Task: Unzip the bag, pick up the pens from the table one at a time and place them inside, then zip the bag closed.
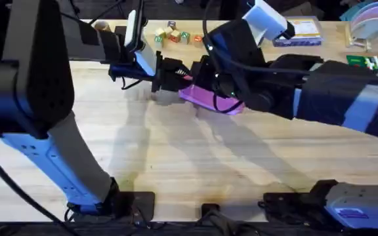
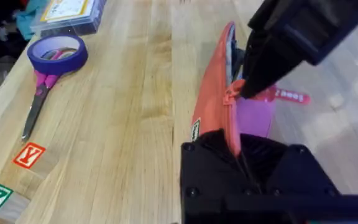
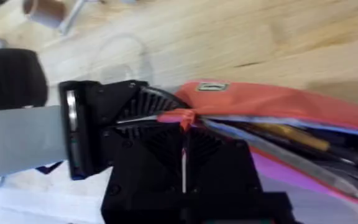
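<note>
Your bag [image 1: 210, 98] lies on the table [image 1: 195, 164] between the two arms, its long axis running from the left gripper [image 2: 236, 143], clamped on one end, out toward the free end, while the right gripper [image 2: 244, 90] pinches the zipper pull right beside the left one. The mouth gapes, with pens [image 3: 291, 134] already inside. To close it, I judge the right gripper must drag the pull straight along that axis, while the left anchors the bag.

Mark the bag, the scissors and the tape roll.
bag [image 2: 213, 106]: left wrist view, on its fabric side below the zipper.
scissors [image 2: 41, 94]: left wrist view, on the handle near the pivot.
tape roll [image 2: 50, 60]: left wrist view, on the roll's outer wall.
</note>
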Controlling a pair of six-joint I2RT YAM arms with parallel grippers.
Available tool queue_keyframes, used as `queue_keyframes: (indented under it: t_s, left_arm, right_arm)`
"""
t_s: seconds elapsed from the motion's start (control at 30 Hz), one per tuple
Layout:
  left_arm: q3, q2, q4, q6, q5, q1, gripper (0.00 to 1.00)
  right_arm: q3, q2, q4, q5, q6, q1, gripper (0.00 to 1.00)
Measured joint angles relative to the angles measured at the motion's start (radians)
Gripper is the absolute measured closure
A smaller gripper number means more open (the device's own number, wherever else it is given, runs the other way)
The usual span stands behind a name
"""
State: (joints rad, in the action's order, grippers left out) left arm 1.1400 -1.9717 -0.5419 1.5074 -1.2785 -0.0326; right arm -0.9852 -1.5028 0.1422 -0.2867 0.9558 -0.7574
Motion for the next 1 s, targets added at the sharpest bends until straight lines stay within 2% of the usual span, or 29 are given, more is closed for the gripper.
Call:
queue_keyframes:
  t_s: [0.2, 0.23, 0.4, 0.43, 1.0]
  left_arm:
    - [0.000, 0.000, 0.001, -0.004, 0.004, -0.003, 0.957]
    - [0.000, 0.000, 0.005, -0.004, 0.003, -0.003, 0.957]
    - [0.000, 0.000, 0.004, -0.004, -0.003, -0.013, 0.958]
    - [0.000, 0.000, 0.004, -0.005, -0.005, -0.022, 0.958]
    - [0.000, 0.000, 0.001, -0.008, -0.005, -0.023, 0.958]
  right_arm:
    - [0.000, 0.030, 0.088, 0.029, -0.004, 0.061, 0.971]
    - [0.000, 0.068, 0.131, 0.053, -0.015, 0.107, 0.971]
    - [0.000, 0.104, 0.203, 0.089, -0.045, 0.174, 0.971]
    - [0.000, 0.123, 0.271, 0.106, -0.066, 0.230, 0.971]
    - [0.000, 0.135, 0.490, 0.125, -0.171, 0.445, 0.971]
